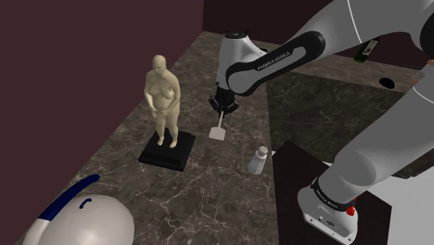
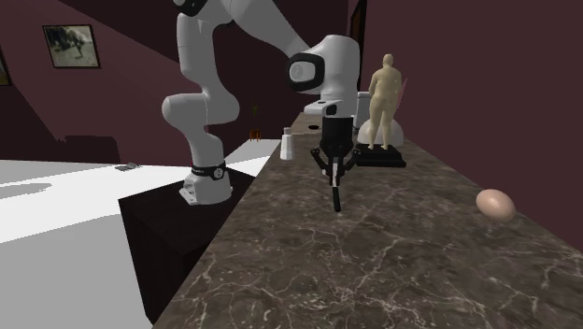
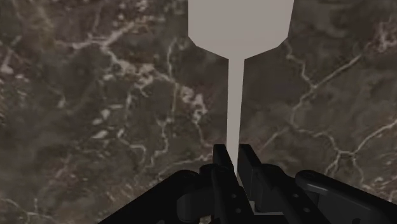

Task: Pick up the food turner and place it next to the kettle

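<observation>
You have the all-black two-finger gripper (image 3: 234,160) clamped on the thin handle of the pale grey, flat-bladed food turner (image 3: 240,28). The turner sticks out roughly level from the fingers (image 3: 221,164) over the dark, white-veined marble counter (image 1: 209,184). Whether the blade's edge touches the stone cannot be told.

In the shoulder view the turner (image 1: 217,132) sits between a beige figurine of a standing woman on a black square base (image 1: 162,94) and a small white shaker bottle (image 1: 258,160).

The rounded off-white kettle with a dark blue handle (image 1: 83,221) stands at that view's lower left, in front of the figurine and well apart from the turner.

A pinkish egg-shaped object (image 2: 495,204) lies on the counter in the second exterior view.
</observation>
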Controlling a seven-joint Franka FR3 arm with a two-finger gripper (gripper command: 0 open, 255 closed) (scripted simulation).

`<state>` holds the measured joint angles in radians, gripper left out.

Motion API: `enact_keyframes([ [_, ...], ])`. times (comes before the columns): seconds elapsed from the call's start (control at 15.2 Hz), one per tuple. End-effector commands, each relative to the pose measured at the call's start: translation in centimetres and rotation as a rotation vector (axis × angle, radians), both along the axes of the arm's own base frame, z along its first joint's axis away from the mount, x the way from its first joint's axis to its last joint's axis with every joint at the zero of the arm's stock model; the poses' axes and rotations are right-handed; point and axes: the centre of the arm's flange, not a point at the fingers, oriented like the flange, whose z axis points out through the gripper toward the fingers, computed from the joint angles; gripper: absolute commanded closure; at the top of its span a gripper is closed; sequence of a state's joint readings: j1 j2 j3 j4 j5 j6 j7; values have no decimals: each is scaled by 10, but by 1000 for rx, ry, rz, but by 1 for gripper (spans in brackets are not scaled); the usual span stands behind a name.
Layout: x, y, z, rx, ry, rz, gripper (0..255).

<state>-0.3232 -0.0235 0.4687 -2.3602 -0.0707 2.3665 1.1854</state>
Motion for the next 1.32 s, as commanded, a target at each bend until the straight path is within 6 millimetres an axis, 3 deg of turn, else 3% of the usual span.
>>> enact_keyframes([
  [0.0,0,0,0,0,0,0,255],
  [0.2,0,0,0,0,0,0,255],
  [1.25,0,0,84,0,0,0,255],
])
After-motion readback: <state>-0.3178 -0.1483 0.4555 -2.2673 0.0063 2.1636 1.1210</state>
